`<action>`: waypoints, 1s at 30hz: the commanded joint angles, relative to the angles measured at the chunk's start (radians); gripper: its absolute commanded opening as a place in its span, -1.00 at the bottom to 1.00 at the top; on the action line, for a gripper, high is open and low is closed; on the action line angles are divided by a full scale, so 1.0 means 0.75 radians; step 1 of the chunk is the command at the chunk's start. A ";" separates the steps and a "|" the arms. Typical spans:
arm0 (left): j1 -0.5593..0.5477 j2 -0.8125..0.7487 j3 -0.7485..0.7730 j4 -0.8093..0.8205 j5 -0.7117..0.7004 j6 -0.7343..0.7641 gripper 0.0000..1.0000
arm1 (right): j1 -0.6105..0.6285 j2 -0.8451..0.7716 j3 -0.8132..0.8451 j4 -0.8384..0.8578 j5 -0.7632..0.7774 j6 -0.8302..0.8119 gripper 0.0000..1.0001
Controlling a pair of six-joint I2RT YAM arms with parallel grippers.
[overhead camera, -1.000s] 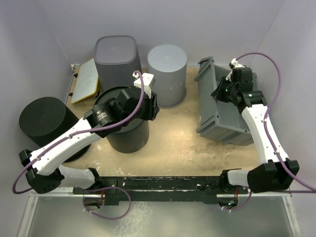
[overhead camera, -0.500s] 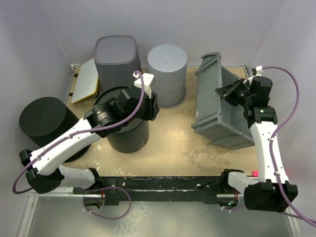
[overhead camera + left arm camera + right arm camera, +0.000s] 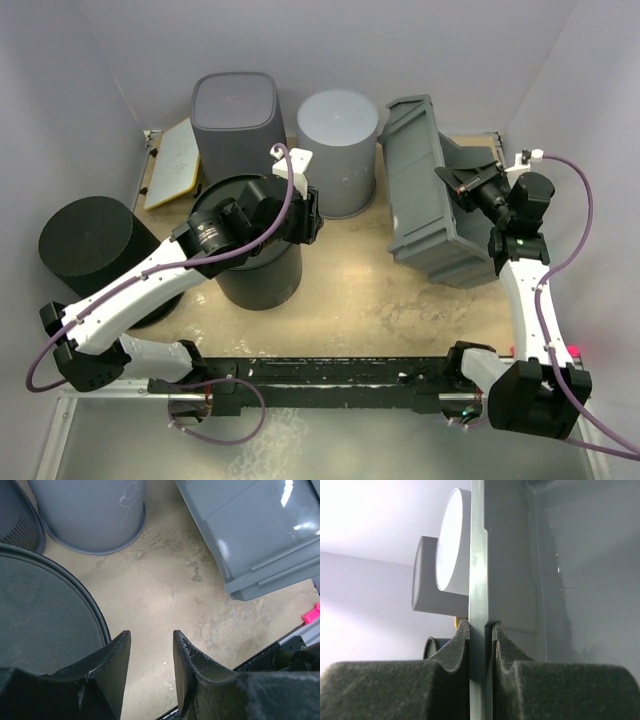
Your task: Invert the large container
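Seen from above, the large grey bin (image 3: 425, 190) sits tilted on edge at the right side of the table (image 3: 350, 285), with the right claw (image 3: 468, 186) at its upper wall. Only the right wrist view shows the grip itself: the two fingers (image 3: 452, 652) pinch the bin's rim (image 3: 479, 580) between them. The left claw (image 3: 305, 215) hangs over a black round bin (image 3: 255, 275). Its wrist view shows the jaws spread, with nothing between them.
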 commanded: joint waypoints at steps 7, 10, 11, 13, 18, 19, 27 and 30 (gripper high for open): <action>0.005 0.016 0.046 0.065 0.041 -0.008 -0.28 | -0.003 -0.069 -0.051 0.381 -0.103 0.254 -1.00; 0.005 0.027 0.049 0.073 0.058 -0.012 -0.28 | -0.026 -0.091 -0.148 0.443 -0.094 0.366 -1.00; 0.005 0.029 0.051 0.077 0.062 -0.014 -0.28 | -0.037 -0.099 -0.189 0.479 -0.094 0.429 -1.00; 0.006 0.033 0.051 0.083 0.067 -0.014 -0.28 | -0.061 -0.102 -0.260 0.617 -0.096 0.572 -1.00; 0.007 0.056 0.067 0.096 0.088 -0.008 -0.28 | -0.072 -0.093 -0.250 0.638 -0.084 0.622 -1.00; 0.006 0.060 0.068 0.101 0.092 -0.009 -0.28 | -0.078 -0.094 -0.244 0.640 -0.076 0.630 -1.00; 0.005 0.081 0.049 0.159 0.150 -0.029 -0.28 | -0.136 -0.091 -0.160 0.481 -0.002 0.585 -1.00; 0.005 0.085 0.034 0.192 0.182 -0.040 -0.28 | -0.165 -0.095 -0.188 0.431 0.048 0.592 -1.00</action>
